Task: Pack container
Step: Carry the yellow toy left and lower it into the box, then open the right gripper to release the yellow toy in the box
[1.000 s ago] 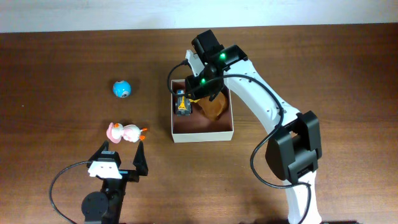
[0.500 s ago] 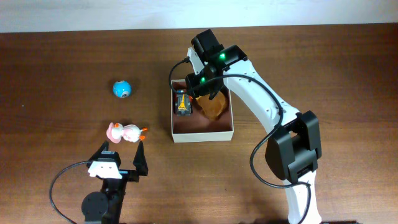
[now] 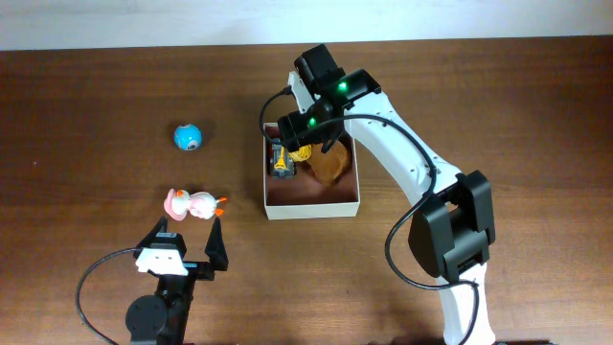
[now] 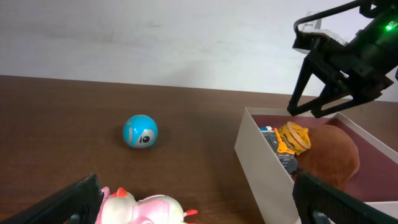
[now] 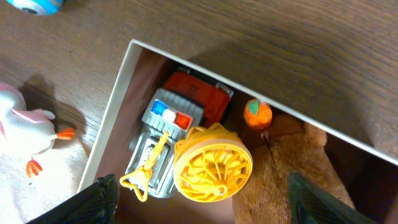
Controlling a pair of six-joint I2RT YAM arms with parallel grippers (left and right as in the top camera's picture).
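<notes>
The container [image 3: 312, 212], a square white-walled box with a pink-brown inside, holds a toy police car [image 3: 279, 161], a yellow fan toy [image 3: 304, 151] and a brown plush [image 3: 331, 167]. My right gripper [image 3: 305, 130] hovers open over the box's far left corner. In the right wrist view its fingers [image 5: 208, 205] stand wide apart around the fan [image 5: 213, 163], which rests on the car [image 5: 163, 127] beside the plush [image 5: 286, 171]. My left gripper [image 3: 188, 251] is open and empty, just in front of a pink and white duck [image 3: 194, 204].
A blue ball [image 3: 188, 138] lies on the wooden table left of the box, beyond the duck. The left wrist view shows the ball [image 4: 140, 131], the duck [image 4: 146, 208] between my fingers' tips, and the box wall [image 4: 267, 168] to the right.
My right gripper has moved a little toward the box's far left corner, uncovering the yellow fan. The left arm has not moved.
</notes>
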